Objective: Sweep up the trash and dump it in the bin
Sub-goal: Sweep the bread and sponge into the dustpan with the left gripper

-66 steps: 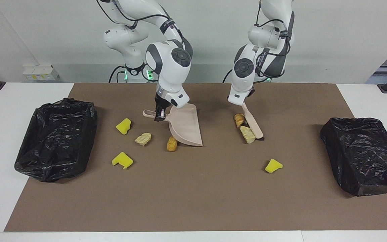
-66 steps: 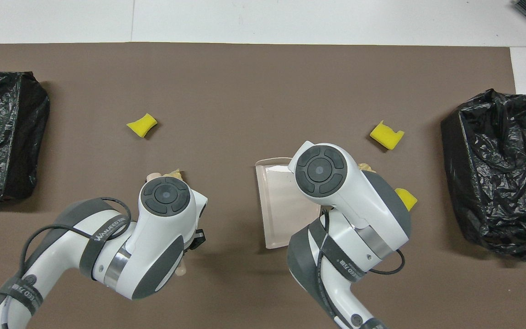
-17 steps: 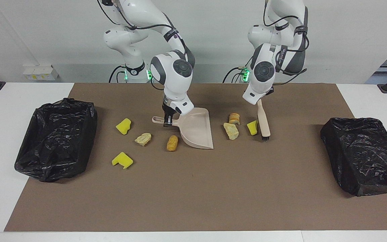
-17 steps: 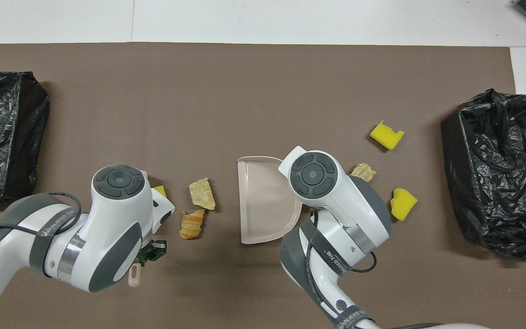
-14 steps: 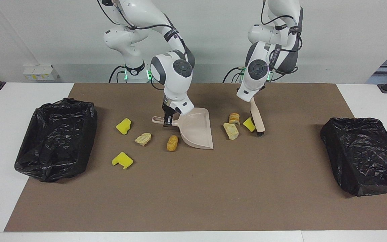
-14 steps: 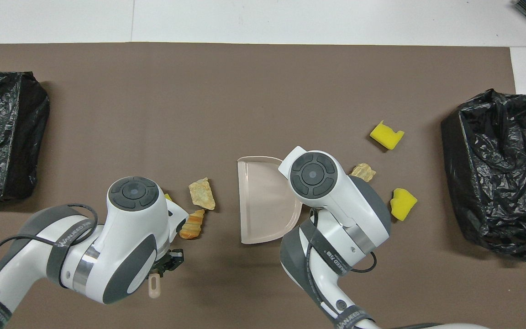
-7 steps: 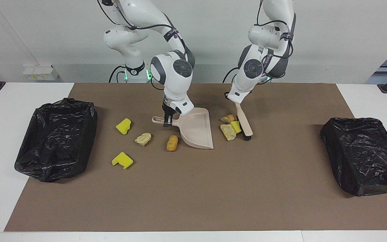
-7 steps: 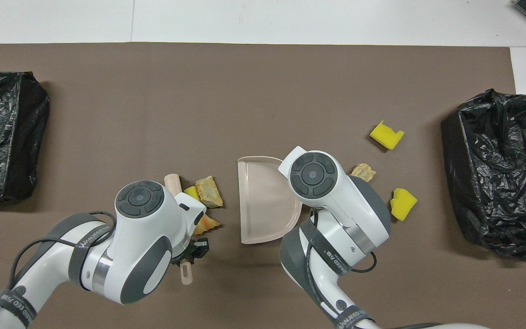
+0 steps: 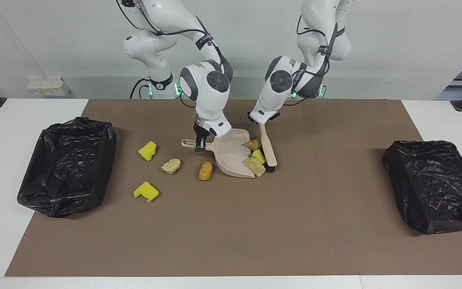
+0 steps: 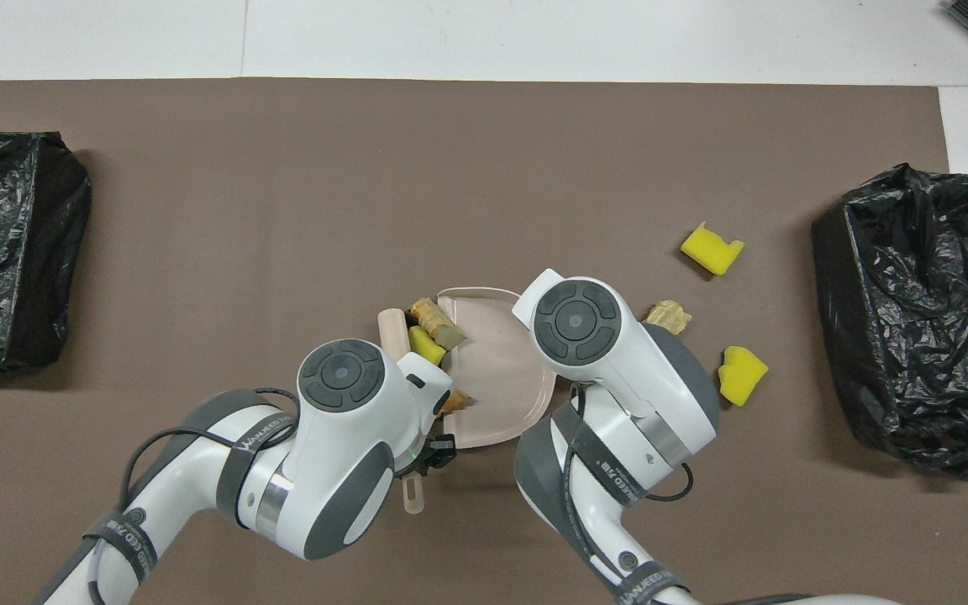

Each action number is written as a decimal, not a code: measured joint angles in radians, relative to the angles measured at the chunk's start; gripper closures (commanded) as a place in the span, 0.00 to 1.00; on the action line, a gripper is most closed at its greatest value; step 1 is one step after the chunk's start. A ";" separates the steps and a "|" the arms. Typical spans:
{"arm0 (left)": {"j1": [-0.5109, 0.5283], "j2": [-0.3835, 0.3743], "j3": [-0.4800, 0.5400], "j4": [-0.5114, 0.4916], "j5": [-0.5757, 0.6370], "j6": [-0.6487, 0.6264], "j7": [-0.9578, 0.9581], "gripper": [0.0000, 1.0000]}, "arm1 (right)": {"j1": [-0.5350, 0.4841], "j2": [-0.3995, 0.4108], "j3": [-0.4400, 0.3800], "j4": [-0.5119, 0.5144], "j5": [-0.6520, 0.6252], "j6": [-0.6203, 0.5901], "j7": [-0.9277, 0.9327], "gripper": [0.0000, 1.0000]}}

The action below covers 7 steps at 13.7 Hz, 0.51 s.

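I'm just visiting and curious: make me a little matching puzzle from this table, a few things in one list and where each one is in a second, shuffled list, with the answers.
Things:
1. brush
2. dustpan
3. notched yellow sponge
4. golden-brown roll

Places:
A. gripped by its handle in the right gripper
B. on the mat, near the open black bag
C. held by the left gripper, bristles down at the dustpan's mouth
D. on the mat beside the dustpan, on its handle side

Pairs: 1-C, 2-A, 3-B, 4-D

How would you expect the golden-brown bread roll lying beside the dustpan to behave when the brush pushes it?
The bread roll looks rounded and elongated, so it may roll rather than slide. Being small bread, it is probably light and should move easily under the brush. It lies apart from the dustpan mouth, so one push might send it wide.
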 measured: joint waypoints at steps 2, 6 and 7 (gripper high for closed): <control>-0.049 0.009 -0.004 0.029 -0.038 0.002 0.005 1.00 | 0.000 0.000 0.000 0.000 0.000 0.000 0.000 1.00; -0.119 0.020 -0.007 0.105 -0.065 0.000 0.004 1.00 | -0.009 0.000 0.000 -0.006 0.000 0.001 -0.005 1.00; -0.124 0.019 -0.007 0.119 -0.066 -0.023 0.003 1.00 | -0.011 0.000 0.000 -0.008 0.000 0.005 -0.007 1.00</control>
